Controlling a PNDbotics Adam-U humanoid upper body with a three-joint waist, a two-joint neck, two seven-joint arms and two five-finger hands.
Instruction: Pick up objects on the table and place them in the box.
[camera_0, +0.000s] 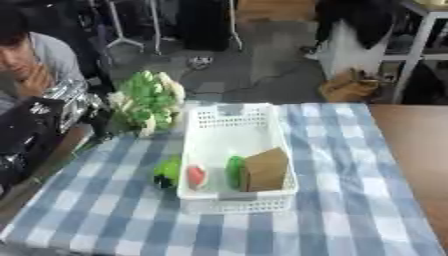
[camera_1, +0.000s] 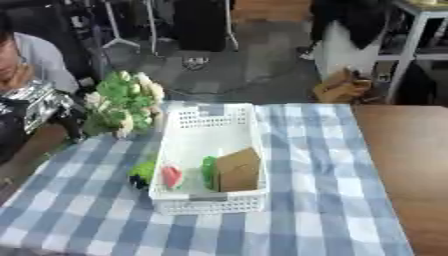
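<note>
White perforated plastic basket (camera_0: 229, 118) sits mid-cloth, holding brown cardboard box (camera_0: 265, 170), green item (camera_0: 234, 171), red-white item (camera_0: 197, 176). Green object (camera_0: 167, 172) touches basket's left wall. Your left hand at the left edge, right hand out of sight; fingers untellable.

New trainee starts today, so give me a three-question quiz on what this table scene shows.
1. True or false: the white basket holds nothing.
2. Which lies outside the basket, against its left wall? A) brown box B) green object C) red and white object
3. Fill in: the flower bunch stands by the basket's far ____ corner.

Key: 1 false; 2 B; 3 left.
</note>
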